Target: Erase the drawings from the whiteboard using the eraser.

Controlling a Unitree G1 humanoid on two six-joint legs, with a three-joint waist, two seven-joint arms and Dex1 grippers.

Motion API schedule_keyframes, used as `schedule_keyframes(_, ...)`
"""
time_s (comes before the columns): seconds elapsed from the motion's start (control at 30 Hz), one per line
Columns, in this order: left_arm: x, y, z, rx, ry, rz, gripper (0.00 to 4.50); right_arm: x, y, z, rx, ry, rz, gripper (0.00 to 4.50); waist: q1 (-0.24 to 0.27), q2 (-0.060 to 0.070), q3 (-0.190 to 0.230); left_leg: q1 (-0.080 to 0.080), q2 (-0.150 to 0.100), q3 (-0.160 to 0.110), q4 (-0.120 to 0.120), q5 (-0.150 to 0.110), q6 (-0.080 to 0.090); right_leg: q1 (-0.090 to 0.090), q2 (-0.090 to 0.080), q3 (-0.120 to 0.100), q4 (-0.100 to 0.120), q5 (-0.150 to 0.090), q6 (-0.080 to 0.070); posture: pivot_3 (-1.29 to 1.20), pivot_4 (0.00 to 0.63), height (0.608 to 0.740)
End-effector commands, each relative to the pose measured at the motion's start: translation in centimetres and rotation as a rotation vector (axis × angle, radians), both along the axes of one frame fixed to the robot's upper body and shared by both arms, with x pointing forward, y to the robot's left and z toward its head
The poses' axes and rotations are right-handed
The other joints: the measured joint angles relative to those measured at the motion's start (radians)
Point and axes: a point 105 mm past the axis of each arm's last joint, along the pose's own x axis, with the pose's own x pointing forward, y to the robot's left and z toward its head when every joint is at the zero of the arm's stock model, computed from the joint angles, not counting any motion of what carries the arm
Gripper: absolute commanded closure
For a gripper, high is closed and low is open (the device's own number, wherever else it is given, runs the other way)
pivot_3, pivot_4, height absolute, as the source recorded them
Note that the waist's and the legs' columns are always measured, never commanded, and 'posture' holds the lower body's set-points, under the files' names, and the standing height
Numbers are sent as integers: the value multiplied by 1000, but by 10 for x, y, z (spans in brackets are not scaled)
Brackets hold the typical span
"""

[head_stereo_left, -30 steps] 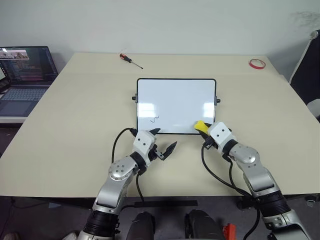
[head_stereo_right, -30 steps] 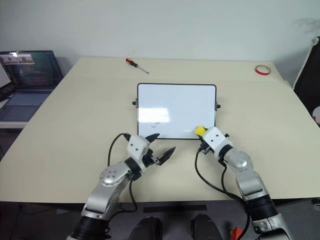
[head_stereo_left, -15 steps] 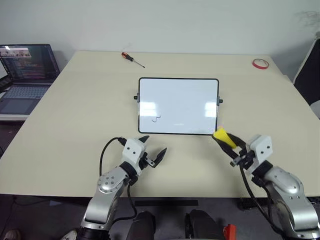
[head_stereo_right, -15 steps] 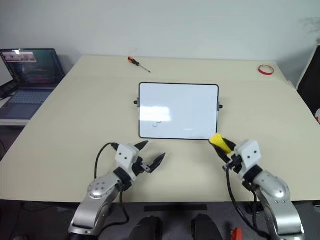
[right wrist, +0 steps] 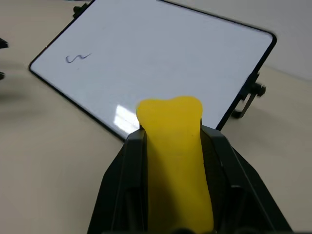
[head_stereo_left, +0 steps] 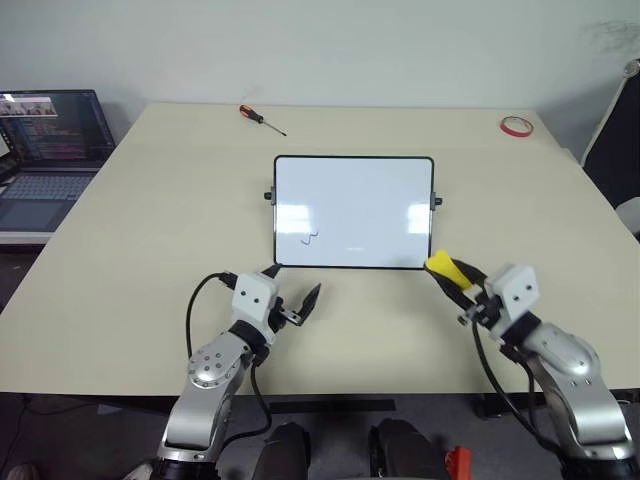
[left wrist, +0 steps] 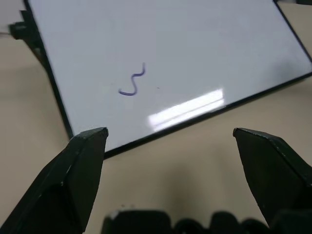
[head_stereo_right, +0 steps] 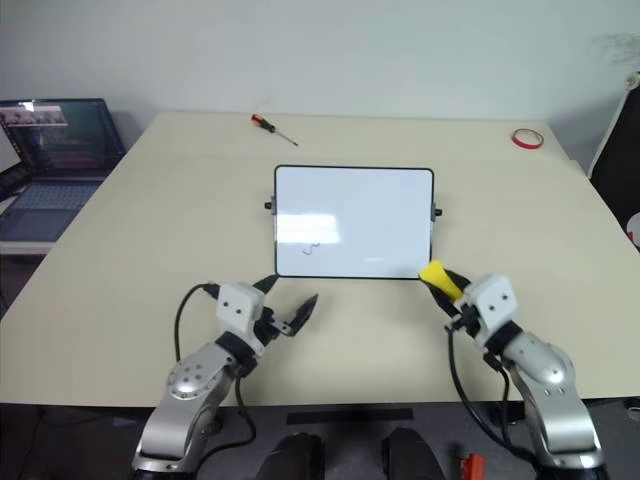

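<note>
Two black fingers of the right gripper [head_stereo_left: 462,285] clamp the eraser [head_stereo_left: 446,268] — its long axis pointing toward 10 o'clock, at the whiteboard [head_stereo_left: 353,211] near corner. Left gripper [head_stereo_left: 292,290] gapes wide, empty, above the desk [head_stereo_left: 150,230] — one squiggle [head_stereo_left: 310,238] at its 12.

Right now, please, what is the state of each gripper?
Left gripper: open, holding nothing.
Right gripper: closed on the small bright yellow block eraser.
</note>
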Motion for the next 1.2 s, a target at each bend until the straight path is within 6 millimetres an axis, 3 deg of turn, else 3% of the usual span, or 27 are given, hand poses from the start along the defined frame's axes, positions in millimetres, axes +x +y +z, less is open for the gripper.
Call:
schedule_keyframes(0.03,1,13,6,-19,-34,83,0,17,25,10,-25,-77,46,3353,1,0,0,0,0,0,0,0,0,0,0,0,0,0,0,0,150,740)
schedule_keyframes(0.17,1,17,3,-24,-26,104,0,36,48,11,-44,-107,80,3353,4,-1,1,-1,-1,-1,0,0,0,0,-1,0,0,0,0,0,150,740)
schedule_keyframes(0.3,2,18,1,-40,-13,115,0,57,86,18,-34,-148,137,3353,3,-1,1,-1,-1,-1,0,0,0,0,-1,-1,0,3,-5,0,150,740)
schedule_keyframes(0.4,4,15,2,-38,-18,106,0,68,111,12,-43,-154,174,3353,2,-1,1,-1,-1,-1,0,0,0,0,-1,-2,0,3,-5,0,150,740)
schedule_keyframes(0.63,5,17,5,-29,-26,110,0,85,138,2,-101,-174,192,3353,3,0,1,-1,-1,-1,0,0,0,0,-2,-3,1,3,-5,0,150,740)
schedule_keyframes(0.8,5,19,7,-26,-27,116,0,101,142,-17,-196,-128,135,3353,0,0,1,0,0,-1,0,0,0,0,-2,-3,2,4,-6,0,150,740)
schedule_keyframes(1.03,6,18,10,-20,-34,113,0,99,164,-20,-207,-130,180,3353,-13,0,1,3,1,-1,0,0,0,1,-2,-2,3,5,-8,0,150,740)
schedule_keyframes(1.2,6,19,12,-16,-40,117,0,72,187,-42,-239,-64,360,3353,-22,0,1,4,2,-1,0,0,0,2,-1,-3,3,5,-8,0,150,740)
